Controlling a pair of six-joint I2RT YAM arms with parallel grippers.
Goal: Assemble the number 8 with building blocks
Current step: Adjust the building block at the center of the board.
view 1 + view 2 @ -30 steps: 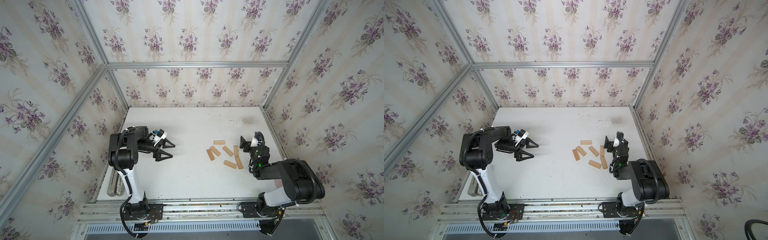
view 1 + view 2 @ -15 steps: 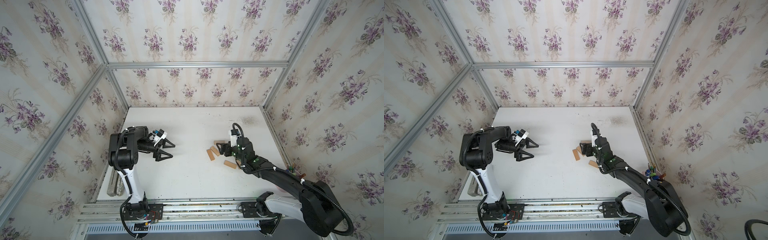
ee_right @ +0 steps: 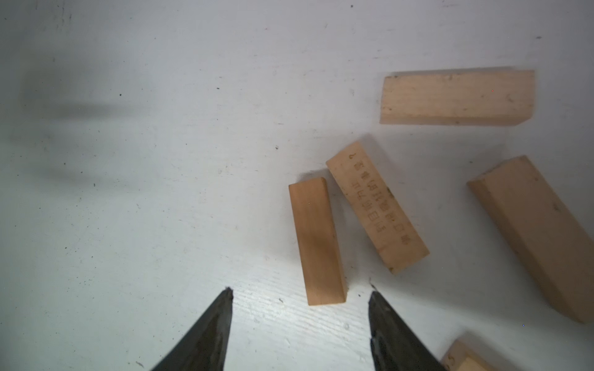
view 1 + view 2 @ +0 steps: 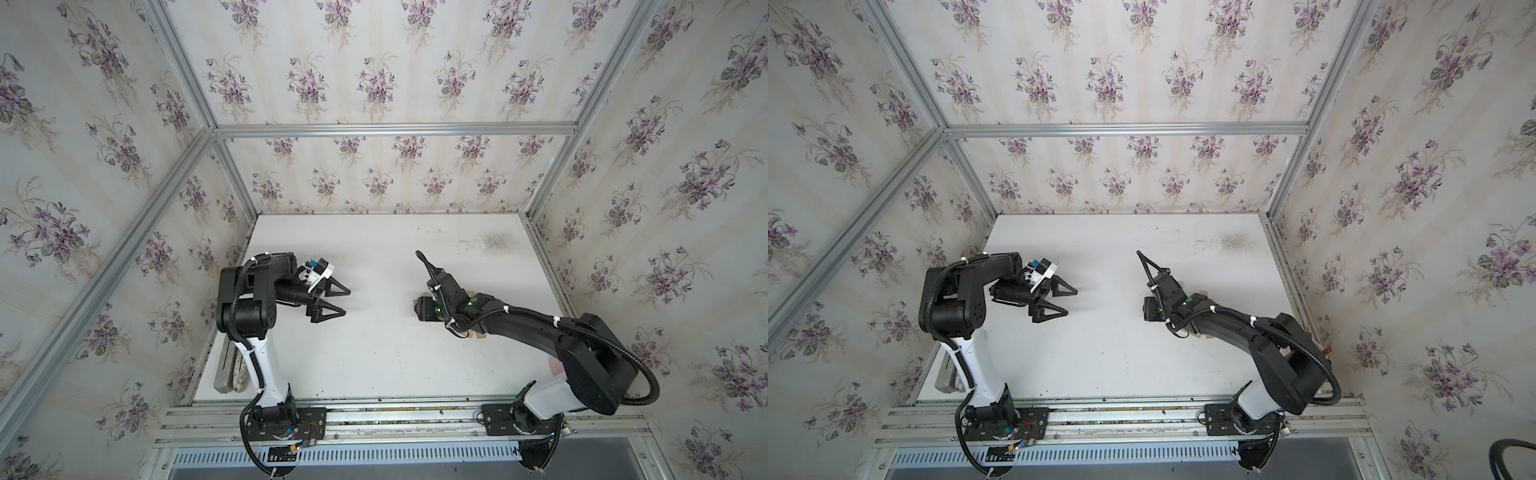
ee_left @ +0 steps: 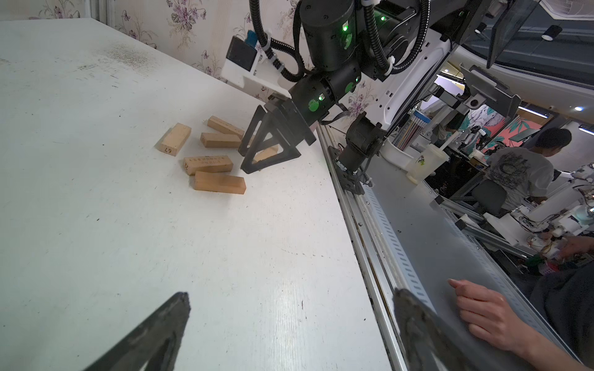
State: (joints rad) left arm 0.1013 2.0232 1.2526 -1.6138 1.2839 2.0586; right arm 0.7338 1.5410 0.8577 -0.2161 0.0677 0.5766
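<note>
Wooden blocks [image 5: 207, 163] are lying in a loose scatter on the right side of the counter [image 5: 128, 250]. None are lined up, so no number 8 has been started as far as I can see. Right claw [image 3: 300, 288] is down at the pile with its jaws apart and nothing held. The near end of the plain block [image 3: 316, 241] just pokes in between the tips, off-centre. Printed block [image 3: 376, 208] sits right beside it. Left claw [image 4: 347, 301] hangs open, well away over bare counter. Looks like the first pick to me. Next move would be to centre on that plain block and squeeze without nudging its neighbour.
</note>
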